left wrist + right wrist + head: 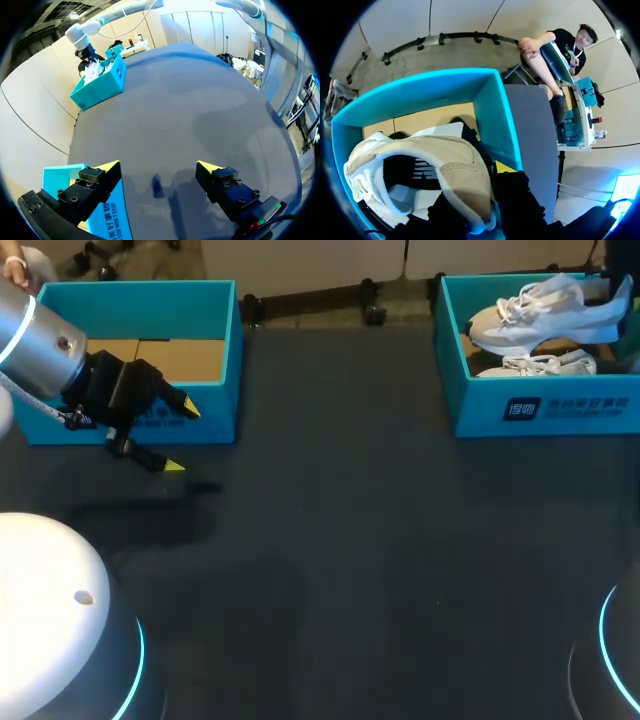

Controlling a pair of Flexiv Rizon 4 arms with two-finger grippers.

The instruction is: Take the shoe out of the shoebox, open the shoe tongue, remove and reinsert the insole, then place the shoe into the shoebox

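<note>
Sitting high in teal shoebox (pixel 475 405), white laced shoe (pixel 530 315), possibly beige-heeled

Left end effector (pixel 159 166), fingers spread apart with nothing between them, above the dark table (pixel 190 110). One finger lies beside a teal box (pixel 60 175). At the table's far edge, the right arm (pixel 125 9) meets a teal shoebox (pixel 102 89) containing a white shoe (pixel 92 72).

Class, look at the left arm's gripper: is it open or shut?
Open. In the left wrist view the left gripper has its two yellow-tipped fingers wide apart, with only bare table between them.
</note>
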